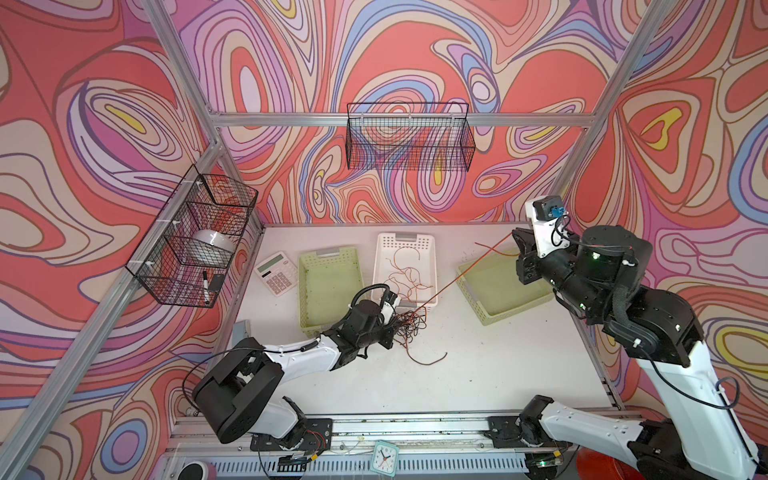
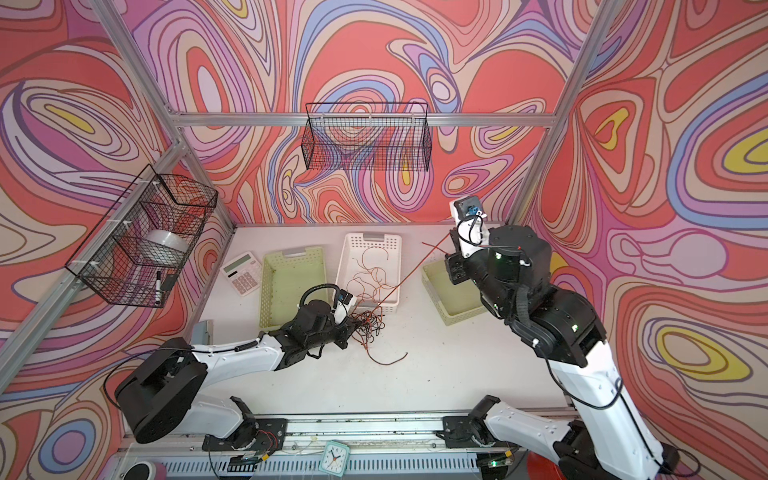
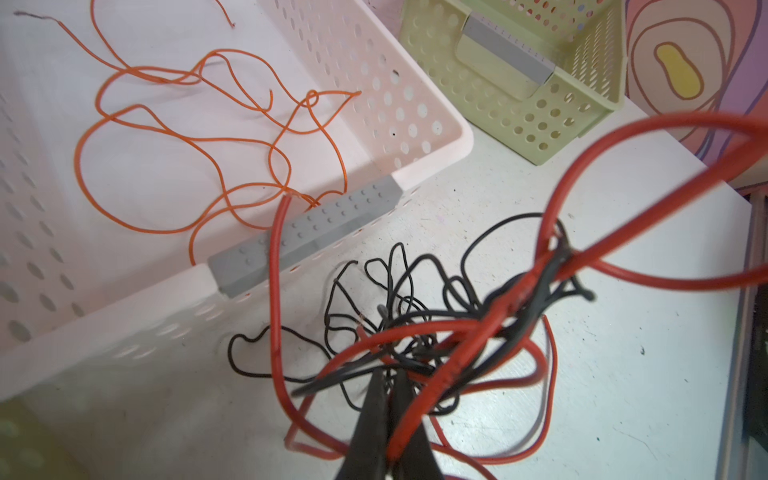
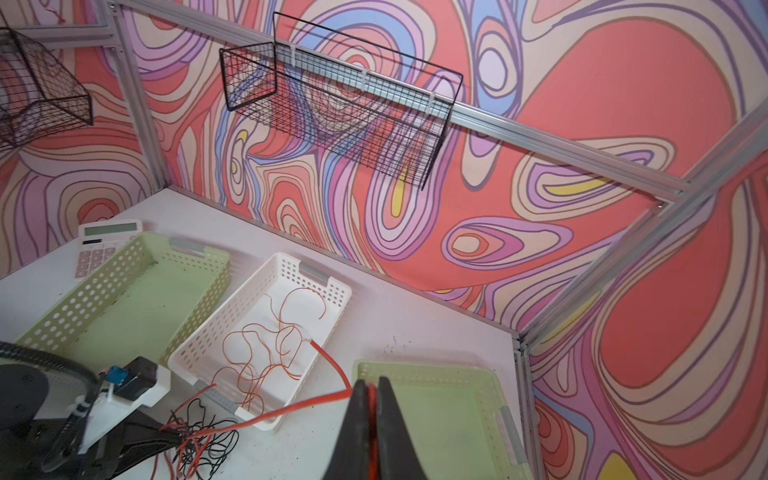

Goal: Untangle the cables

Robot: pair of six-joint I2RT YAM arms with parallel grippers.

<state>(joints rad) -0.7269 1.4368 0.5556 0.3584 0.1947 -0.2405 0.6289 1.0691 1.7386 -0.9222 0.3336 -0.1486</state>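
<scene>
Left gripper [image 3: 386, 376]: fingers pressed together, pinching the knot of thin black and red floppy cables [image 1: 409, 326] on the white tabletop [image 1: 478, 374], near the middle.
Right gripper [image 4: 372, 386]: raised at far right, clamped on one thick red cable [image 1: 465, 270] stretched taut from the knot.
White perforated plastic basket [image 1: 405, 240]: just beyond the knot, holding loose thin orange wires [image 1: 409, 272].
Pale green perforated basket [image 1: 302, 291]: just left of the white one.

Tangled cables [image 3: 478, 340] red and black, loose cables [image 3: 199, 139] orange, middle basket [image 4: 216, 332] white, grey handles, left basket [image 1: 328, 291] and right basket [image 1: 507, 291] pale green, tabletop [image 1: 498, 365] white, dark specks, walls [image 1: 415, 50] swirled coral, lilac, blue, yellow, dark-outlined, wire basket [image 1: 409, 137] black grid, calculator [image 1: 277, 272] white, pink keys
</scene>
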